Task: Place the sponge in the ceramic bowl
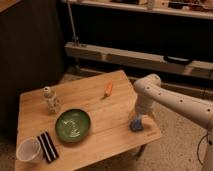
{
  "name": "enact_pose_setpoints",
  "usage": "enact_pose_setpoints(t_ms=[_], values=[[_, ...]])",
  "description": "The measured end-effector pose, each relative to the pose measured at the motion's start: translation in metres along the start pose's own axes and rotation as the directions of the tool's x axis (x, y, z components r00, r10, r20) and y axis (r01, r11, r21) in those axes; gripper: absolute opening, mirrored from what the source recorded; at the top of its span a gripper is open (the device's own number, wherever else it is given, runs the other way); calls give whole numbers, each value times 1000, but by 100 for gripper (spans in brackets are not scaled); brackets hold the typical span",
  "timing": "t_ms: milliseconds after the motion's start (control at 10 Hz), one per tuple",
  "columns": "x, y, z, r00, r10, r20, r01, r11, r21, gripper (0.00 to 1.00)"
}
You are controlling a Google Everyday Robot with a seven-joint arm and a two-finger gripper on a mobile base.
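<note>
So, the sponge [136, 125] sits on the table [100, 107] out by the near right corner, well apart from the bowl [73, 125], which is over on the near left with nothing in it but some pale marks. It looks like a light, squishy little pad to me, so it should give under a pinch and not slip much or break. I'd reckon the best hold is across its short sides, low enough that the pads bite the body and not just the top edge. Being so light, it could skid on the wood if nudged from one side. The arm [165, 97] comes in from the right, elbow bent up high, forearm dropping nearly straight down. The gripper [140, 119] is right over the sponge, jaws spread wide. Can't tell if they're touching it.
</note>
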Motion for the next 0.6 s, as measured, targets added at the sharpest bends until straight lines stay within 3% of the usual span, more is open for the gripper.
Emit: enact_pose_setpoints(t_ms=[600], values=[[7, -7, -3, 1000, -5, -9, 5, 1000, 20, 80]])
